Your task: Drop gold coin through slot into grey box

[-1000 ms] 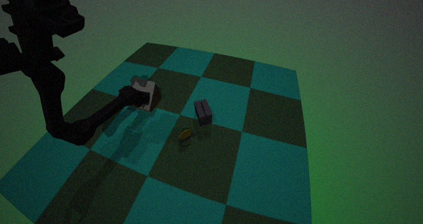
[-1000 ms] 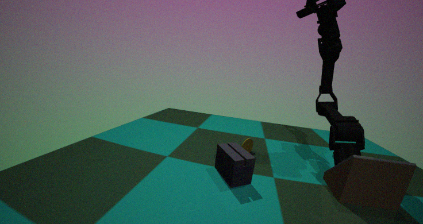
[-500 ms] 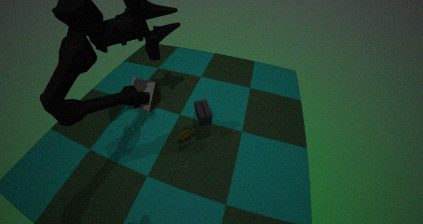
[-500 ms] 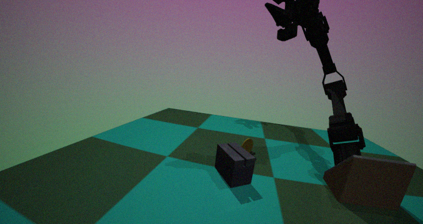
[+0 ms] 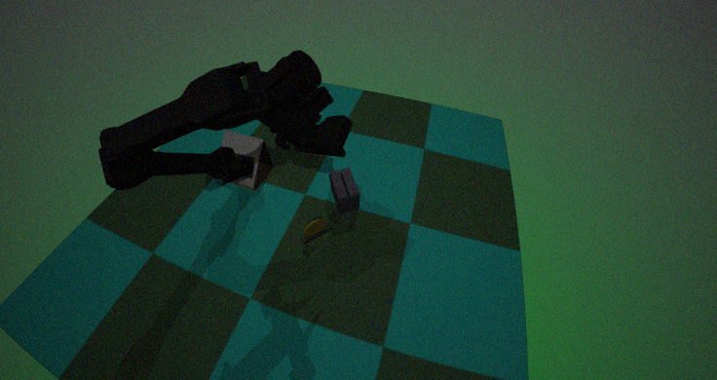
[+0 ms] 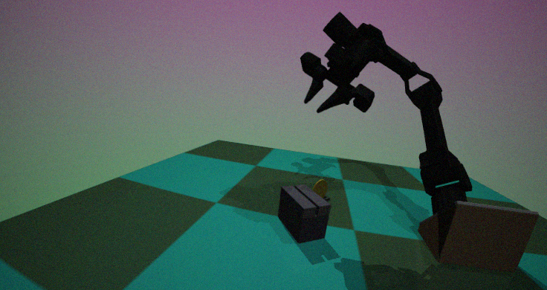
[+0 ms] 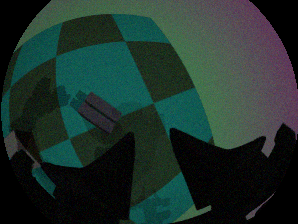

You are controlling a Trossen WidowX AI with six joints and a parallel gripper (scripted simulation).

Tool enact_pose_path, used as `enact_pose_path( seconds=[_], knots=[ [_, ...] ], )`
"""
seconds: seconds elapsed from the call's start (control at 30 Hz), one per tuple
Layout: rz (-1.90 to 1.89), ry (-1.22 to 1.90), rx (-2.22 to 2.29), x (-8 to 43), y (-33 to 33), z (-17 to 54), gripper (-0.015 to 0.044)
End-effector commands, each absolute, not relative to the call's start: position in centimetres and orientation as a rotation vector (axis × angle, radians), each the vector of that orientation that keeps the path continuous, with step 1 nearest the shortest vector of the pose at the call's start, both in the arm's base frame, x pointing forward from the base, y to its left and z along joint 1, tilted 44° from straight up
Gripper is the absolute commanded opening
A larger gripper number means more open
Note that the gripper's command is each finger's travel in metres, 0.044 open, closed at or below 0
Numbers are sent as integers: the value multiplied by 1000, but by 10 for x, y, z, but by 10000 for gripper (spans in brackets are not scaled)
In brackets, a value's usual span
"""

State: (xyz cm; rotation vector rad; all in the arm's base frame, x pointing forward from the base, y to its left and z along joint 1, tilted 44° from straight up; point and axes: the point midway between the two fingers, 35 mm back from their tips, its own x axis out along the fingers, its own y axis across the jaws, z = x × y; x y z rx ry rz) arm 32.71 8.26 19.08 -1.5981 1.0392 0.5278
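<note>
The gold coin (image 5: 315,225) (image 6: 320,188) stands on edge in its low dark holder (image 6: 327,198). I cannot make out the coin in the wrist view. The closed grey box (image 5: 349,200) (image 6: 292,213) (image 7: 106,108) stands close beside it, with a narrow dark slot running along its lid. My gripper (image 6: 311,107) (image 7: 152,135) is partly open, with nothing between its fingers. It hangs high above the coin and box, tilted, with its fingertips pointing downward. In the top view its fingers are a dark shape that is hard to separate.
A large wedge-shaped block (image 5: 241,144) (image 6: 489,234), pale on one side and brownish on another, stands by the arm's base, well apart from the grey box. The checkered teal and dark floor (image 5: 461,287) (image 6: 214,250) carries shadows of the arm.
</note>
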Motion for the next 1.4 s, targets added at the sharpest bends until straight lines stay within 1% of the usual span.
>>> enact_pose_path(
  seconds=[0.0, 0.1, 0.17, 0.5, 0.67, 1.37],
  knots=[
    [288, 1491, -1356, 305, 15, 159, 161],
    [122, 1712, -1235, 287, -19, 149, 161],
    [62, 1781, -1197, 280, -29, 148, 161],
    [58, 1785, -1195, 283, -32, 150, 161],
    [56, 1785, -1196, 282, -56, 127, 161],
    [58, 1783, -1198, 282, -80, 104, 161]
  ],
)
